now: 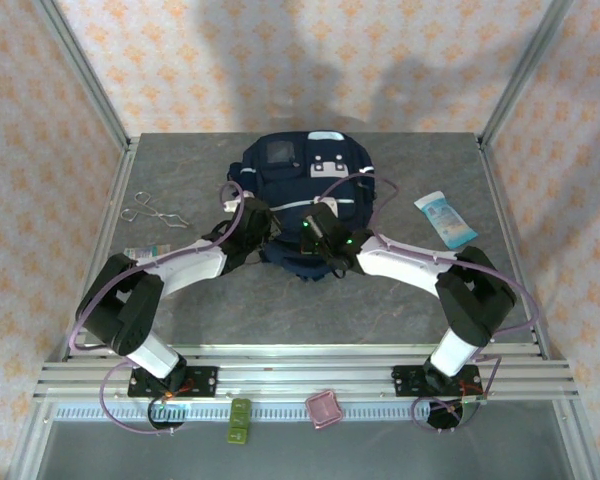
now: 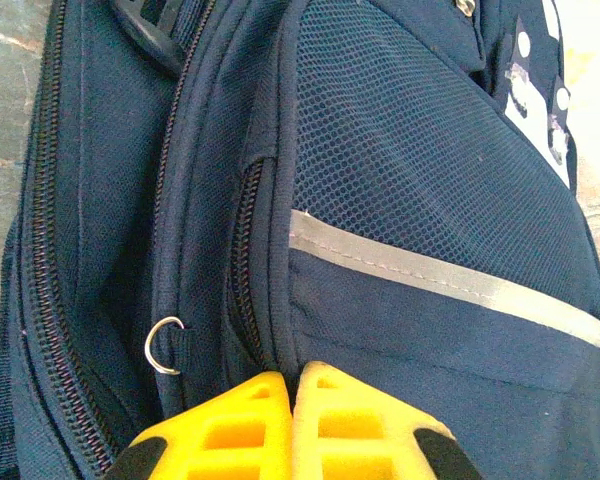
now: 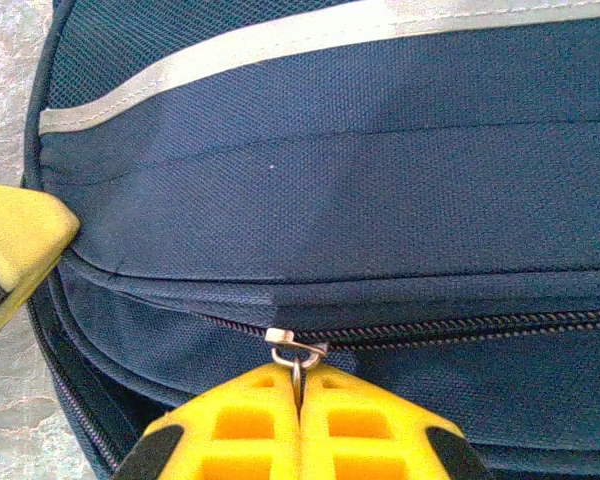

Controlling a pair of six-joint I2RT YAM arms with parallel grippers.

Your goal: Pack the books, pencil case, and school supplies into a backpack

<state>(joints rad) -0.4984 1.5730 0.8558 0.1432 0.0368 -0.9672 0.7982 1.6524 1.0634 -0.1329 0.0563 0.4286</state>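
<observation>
The navy backpack (image 1: 302, 175) lies at the middle back of the table, with its grey patch and white strip on top. My left gripper (image 2: 296, 378) is shut on a fold of the backpack's fabric (image 2: 280, 330) beside a zipper line. My right gripper (image 3: 300, 380) is shut on the metal zipper pull (image 3: 297, 350) of the backpack (image 3: 380, 200). In the top view both grippers, left (image 1: 254, 216) and right (image 1: 321, 228), press on the bag's near side. Two school supplies, a pink piece (image 1: 326, 409) and a grey-green piece (image 1: 241, 421), lie by the near rail. The books and pencil case are out of view.
Metal scissors (image 1: 150, 211) lie on the table's left side, with a small item (image 1: 146, 250) below them beside the left arm. On the right lies a white-and-blue tube (image 1: 445, 219). A yellow finger (image 3: 15, 245) of the left gripper shows in the right wrist view.
</observation>
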